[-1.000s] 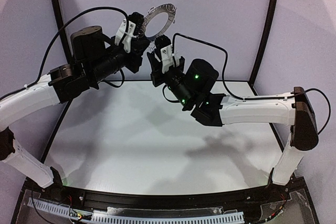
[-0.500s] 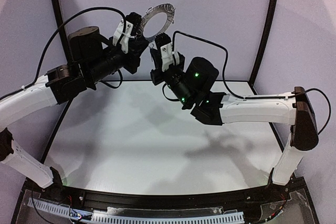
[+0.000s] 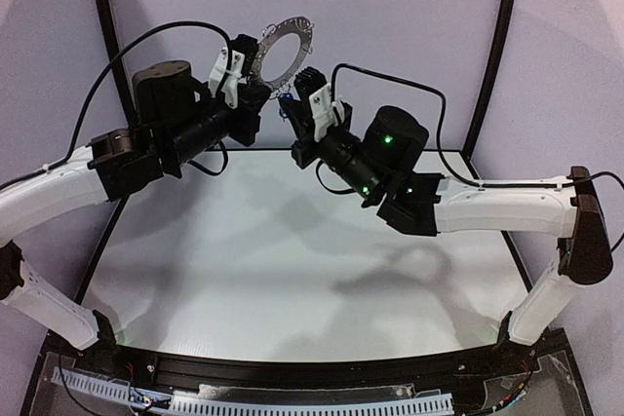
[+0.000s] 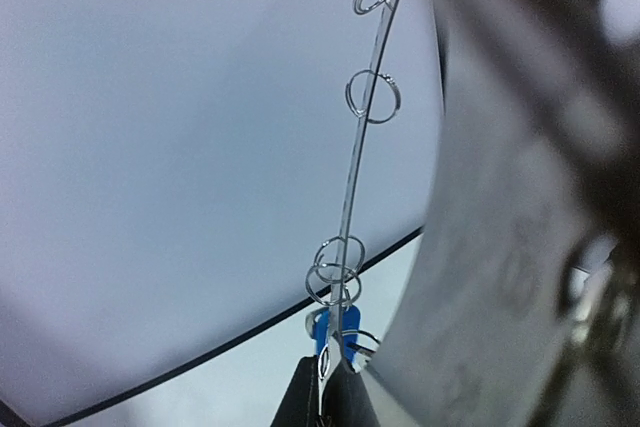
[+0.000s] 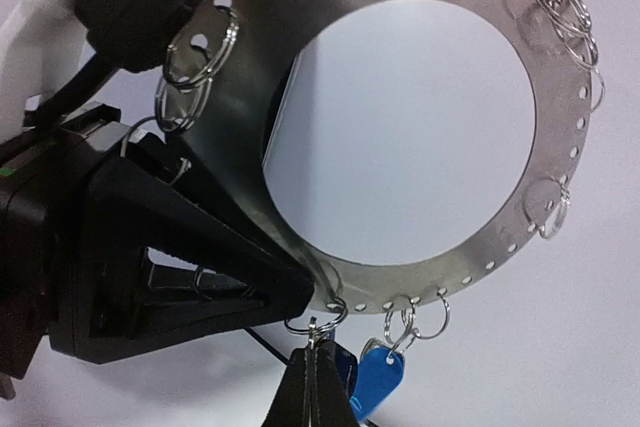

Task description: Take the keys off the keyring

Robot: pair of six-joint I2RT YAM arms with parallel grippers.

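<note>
No text, label, brand or number is legible anywhere in these views.

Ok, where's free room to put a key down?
The white table is bare between left arm and right arm. Crowded only up at the back, where left gripper and right gripper meet at the keyring.

The keyring is dull brushed metal, its wire loops bright and shiny. The blue key head is glossy plastic. The desk is matt white.
</note>
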